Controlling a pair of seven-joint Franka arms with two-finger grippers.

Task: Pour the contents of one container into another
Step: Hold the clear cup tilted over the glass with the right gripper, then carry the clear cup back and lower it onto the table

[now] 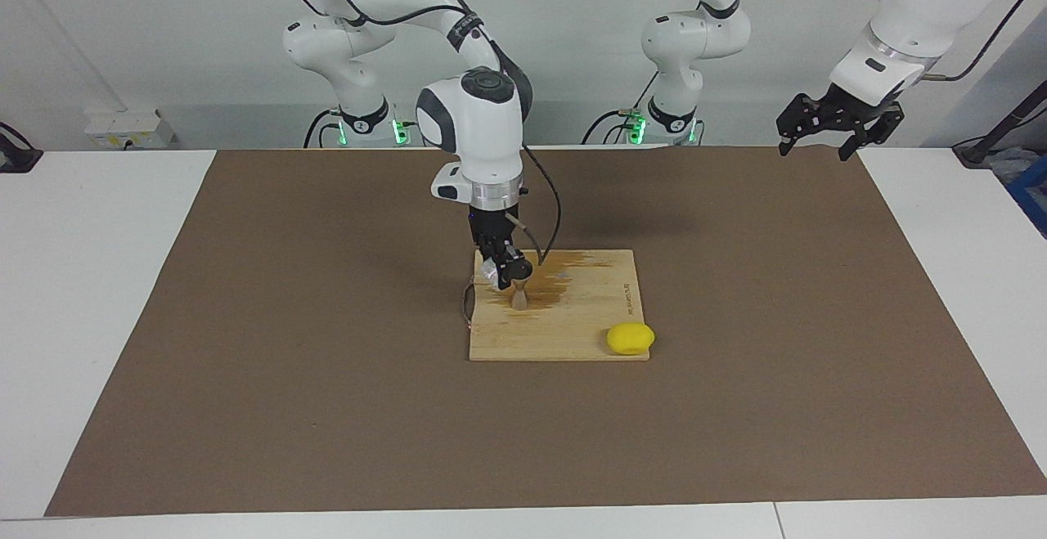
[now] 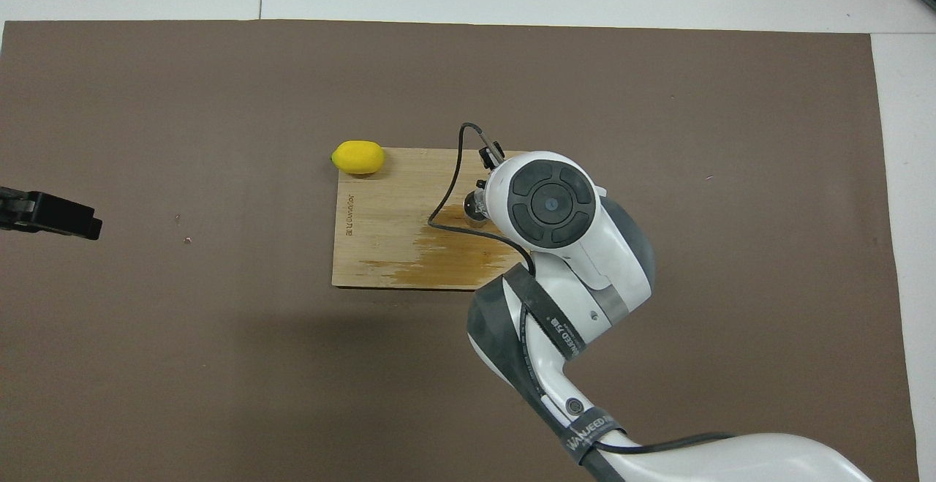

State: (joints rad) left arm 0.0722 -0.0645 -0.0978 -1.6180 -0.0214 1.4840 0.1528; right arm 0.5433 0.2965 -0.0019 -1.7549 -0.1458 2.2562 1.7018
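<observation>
My right gripper [image 1: 500,270] hangs low over the wooden board [image 1: 572,326], shut on the small clear glass cup [image 1: 490,276]. The cup is tipped toward the metal jigger [image 1: 519,298]. The jigger stands upright on the board, just under the cup's lip. In the overhead view the right hand covers the cup, and only the jigger's round mouth [image 2: 474,208] shows beside it. My left gripper [image 1: 836,128] waits open, raised above the table's corner at the left arm's end. Part of the left gripper [image 2: 50,211] shows at the edge of the overhead view.
A yellow lemon [image 1: 630,338] [image 2: 357,157] lies at the board's corner farthest from the robots, toward the left arm's end. A dark wet stain [image 1: 564,271] spreads over the board's nearer part. A brown mat [image 1: 286,359] covers the table.
</observation>
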